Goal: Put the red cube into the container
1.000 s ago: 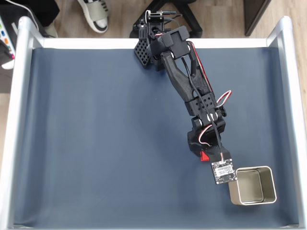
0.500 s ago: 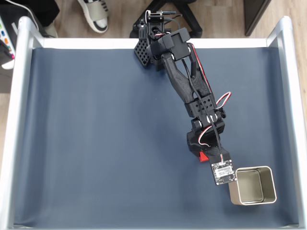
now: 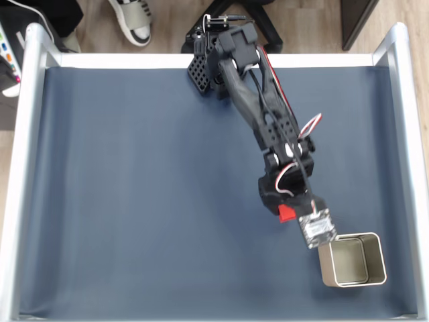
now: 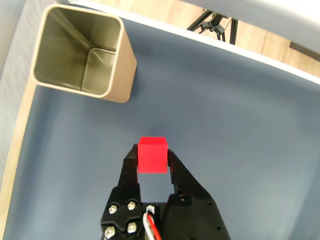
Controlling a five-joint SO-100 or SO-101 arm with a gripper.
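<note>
Now the gripper (image 4: 152, 159) clamps the red cube (image 4: 152, 155) between its fingertips above the blue mat (image 4: 225, 115); the container (image 4: 82, 52) stands open ahead and to its left in the wrist view.

In the fixed view we see the container (image 3: 373, 276) on the mat (image 3: 134, 201) at lower right, the red cube (image 3: 287, 213) just up-left of it, clamped between the gripper (image 4: 151, 159) fingertips above the mat.
</note>
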